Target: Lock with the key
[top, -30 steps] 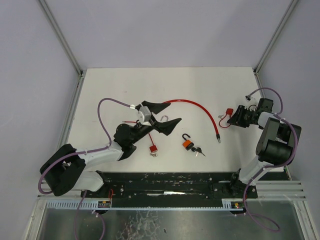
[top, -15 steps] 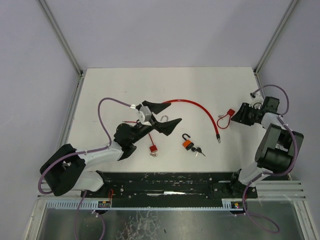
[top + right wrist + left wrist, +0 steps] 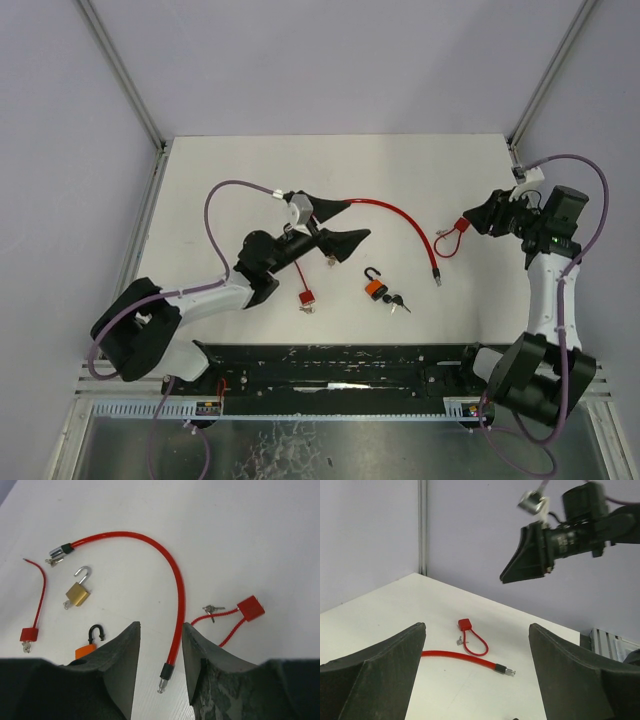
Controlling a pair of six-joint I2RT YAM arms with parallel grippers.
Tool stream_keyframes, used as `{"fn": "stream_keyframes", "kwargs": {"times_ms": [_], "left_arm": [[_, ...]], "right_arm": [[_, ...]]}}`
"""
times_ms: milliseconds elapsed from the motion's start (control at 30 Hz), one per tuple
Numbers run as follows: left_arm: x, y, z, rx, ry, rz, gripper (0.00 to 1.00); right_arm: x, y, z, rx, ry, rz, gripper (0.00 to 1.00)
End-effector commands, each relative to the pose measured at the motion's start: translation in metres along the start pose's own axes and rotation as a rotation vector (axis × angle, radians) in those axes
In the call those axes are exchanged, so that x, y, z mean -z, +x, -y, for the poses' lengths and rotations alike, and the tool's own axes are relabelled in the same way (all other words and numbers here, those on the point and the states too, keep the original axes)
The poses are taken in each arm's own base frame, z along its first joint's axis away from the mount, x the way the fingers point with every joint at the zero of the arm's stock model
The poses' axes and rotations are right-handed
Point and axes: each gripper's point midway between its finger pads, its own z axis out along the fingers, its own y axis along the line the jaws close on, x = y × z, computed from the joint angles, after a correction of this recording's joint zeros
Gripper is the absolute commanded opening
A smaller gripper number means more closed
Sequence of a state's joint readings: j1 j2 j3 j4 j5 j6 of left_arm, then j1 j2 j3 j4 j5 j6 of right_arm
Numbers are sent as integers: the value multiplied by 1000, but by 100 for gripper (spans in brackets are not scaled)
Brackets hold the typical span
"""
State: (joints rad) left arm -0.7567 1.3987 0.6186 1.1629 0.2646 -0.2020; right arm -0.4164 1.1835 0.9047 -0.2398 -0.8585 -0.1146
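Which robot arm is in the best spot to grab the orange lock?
Probably left. The left gripper, open, hangs nearest the orange lock. The right gripper is farther off, by the small red lock.

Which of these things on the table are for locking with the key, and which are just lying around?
Likely for the job (which lock, I cannot tell):
orange padlock, its keys
brass padlock
red loop lock, its key
red wire lock
long red cable lock, its key

Likely just lying about:
nothing
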Motion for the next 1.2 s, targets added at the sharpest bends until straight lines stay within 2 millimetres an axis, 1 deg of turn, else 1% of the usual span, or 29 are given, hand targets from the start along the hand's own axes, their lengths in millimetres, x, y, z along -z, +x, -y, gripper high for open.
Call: {"fn": "stream_keyframes", "kwargs": {"times_ms": [0, 133, 233, 300, 400, 433, 500, 600, 700, 800, 900, 933, 1000, 1100, 1167], "left_arm": [[-13, 6, -6, 84, 13, -43, 83], [-20, 29, -21, 139, -9, -130, 82], [-24, 48, -37, 181, -46, -213, 81], [-25, 62, -48, 211, -82, -269, 80], [-21, 79, -68, 228, -170, -346, 78], [-16, 89, -78, 226, -226, -393, 78], [-6, 99, -95, 189, -326, -456, 77], [19, 115, -116, 134, -465, -552, 77], [41, 118, -133, 81, -590, -610, 77], [54, 124, -135, 76, -625, -653, 77], [64, 143, -135, 93, -633, -722, 77], [69, 152, -136, 99, -645, -764, 77], [75, 166, -141, 105, -671, -815, 77], [78, 178, -144, 116, -710, -851, 77], [75, 186, -140, 86, -724, -882, 78]], "right_arm": [[23, -28, -51, 171, -165, 133, 47], [36, -36, -84, 224, -283, 196, 51], [41, -38, -100, 212, -353, 202, 51], [40, -35, -103, 225, -363, 197, 52], [38, -27, -100, 240, -345, 187, 52], [38, -25, -100, 246, -341, 182, 52], [37, -22, -99, 243, -334, 170, 52], [36, -22, -97, 242, -315, 155, 52], [36, -23, -101, 220, -324, 145, 52], [38, -26, -108, 216, -339, 147, 52], [37, -32, -121, 216, -357, 128, 53], [35, -31, -129, 225, -379, 108, 53], [35, -29, -135, 218, -407, 86, 53], [29, -17, -130, 228, -398, 87, 55], [28, -9, -124, 246, -368, 76, 56]]}}
